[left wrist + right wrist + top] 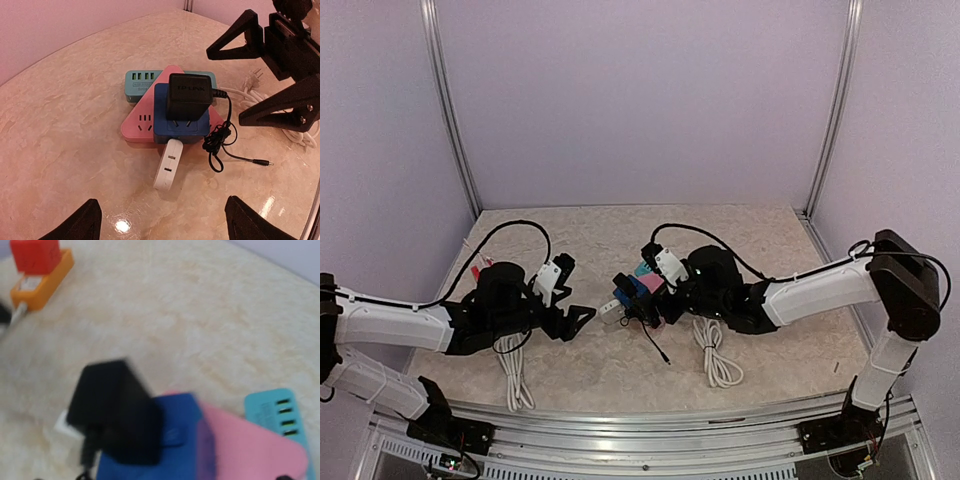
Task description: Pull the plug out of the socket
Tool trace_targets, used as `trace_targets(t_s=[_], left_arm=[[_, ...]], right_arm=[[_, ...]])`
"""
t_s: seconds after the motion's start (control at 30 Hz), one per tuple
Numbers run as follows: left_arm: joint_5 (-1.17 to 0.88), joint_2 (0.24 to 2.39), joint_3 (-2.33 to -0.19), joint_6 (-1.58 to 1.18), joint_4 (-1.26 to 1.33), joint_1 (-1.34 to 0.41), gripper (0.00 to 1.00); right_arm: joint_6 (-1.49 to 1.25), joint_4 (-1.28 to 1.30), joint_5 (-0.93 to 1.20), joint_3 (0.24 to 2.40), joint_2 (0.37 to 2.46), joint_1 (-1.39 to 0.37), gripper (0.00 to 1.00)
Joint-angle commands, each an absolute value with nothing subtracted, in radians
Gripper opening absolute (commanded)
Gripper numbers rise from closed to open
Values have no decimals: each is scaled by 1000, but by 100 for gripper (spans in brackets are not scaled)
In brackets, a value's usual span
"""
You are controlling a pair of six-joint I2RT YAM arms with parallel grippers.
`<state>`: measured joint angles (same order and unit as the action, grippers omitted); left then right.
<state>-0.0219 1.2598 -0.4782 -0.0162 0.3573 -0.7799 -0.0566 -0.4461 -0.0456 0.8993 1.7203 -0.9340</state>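
My left gripper is spread and empty. My right gripper is spread too, just beside the black plug, which I see seated in the blue socket.

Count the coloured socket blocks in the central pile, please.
3: teal rectangular USB block at the back; pink triangular block overlapping it; blue square block on top. Others may hide beneath.

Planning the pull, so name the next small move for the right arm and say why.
Probably ease the right gripper across until its open jaws straddle the black adapter. The adapter is seated in the blue socket, and the gripper hangs just beside it, holding nothing.
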Motion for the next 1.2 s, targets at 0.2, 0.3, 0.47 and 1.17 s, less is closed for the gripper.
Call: trace_targets(t_s=[0.2, 0.3, 0.47, 1.17], left_arm=[[-4, 1226, -426, -3, 430, -785, 87], [-4, 1234, -422, 8, 446, -785, 88], [-4, 1279, -430, 52, 471, -791, 88], [-3, 1350, -440, 86, 537, -787, 87]], right_arm=[[18, -349, -326, 992, 1861, -991, 100], [21, -318, -348, 1035, 1896, -992, 100], [35, -302, -357, 1088, 1934, -992, 99], [59, -310, -277, 1141, 1935, -991, 100]])
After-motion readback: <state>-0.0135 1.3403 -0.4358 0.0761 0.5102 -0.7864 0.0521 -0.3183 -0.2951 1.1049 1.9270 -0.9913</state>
